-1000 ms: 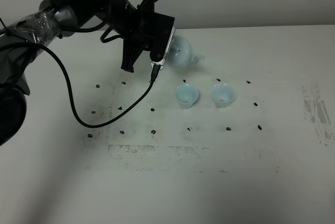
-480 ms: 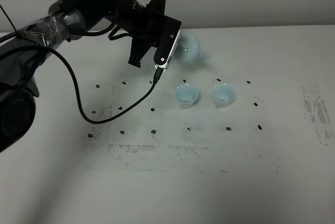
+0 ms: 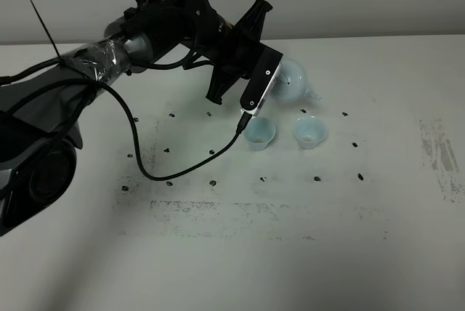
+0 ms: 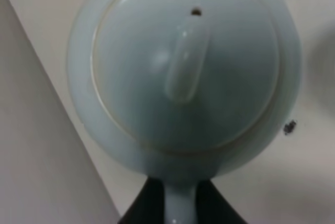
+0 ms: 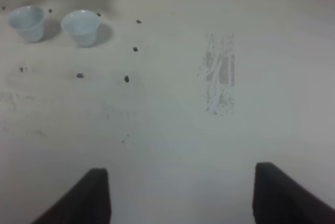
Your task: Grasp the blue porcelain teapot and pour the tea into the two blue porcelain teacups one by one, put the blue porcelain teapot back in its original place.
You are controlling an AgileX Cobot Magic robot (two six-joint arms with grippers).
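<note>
We can't see the left gripper's (image 4: pixel 181 211) jaws from the high view: the wrist housing (image 3: pixel 256 82) covers them and the handle side of the blue porcelain teapot (image 3: pixel 294 82). The left wrist view shows dark fingers (image 4: pixel 145 209) clamped on the handle, cut off at the frame edge, with the spout out of shot. The teapot hangs just beyond the left teacup (image 3: pixel 259 133) and right teacup (image 3: pixel 309 131), spout toward the right one. The right gripper (image 5: pixel 183 198) is spread wide, holding nothing, well apart from both.

Left teacup (image 3: pixel 259 132) and right teacup (image 3: pixel 309 131) stand side by side, apart, on the bench (image 3: pixel 240 267). Teapot (image 3: pixel 294 82) hangs just behind them, between the two, spout toward the right.
</note>
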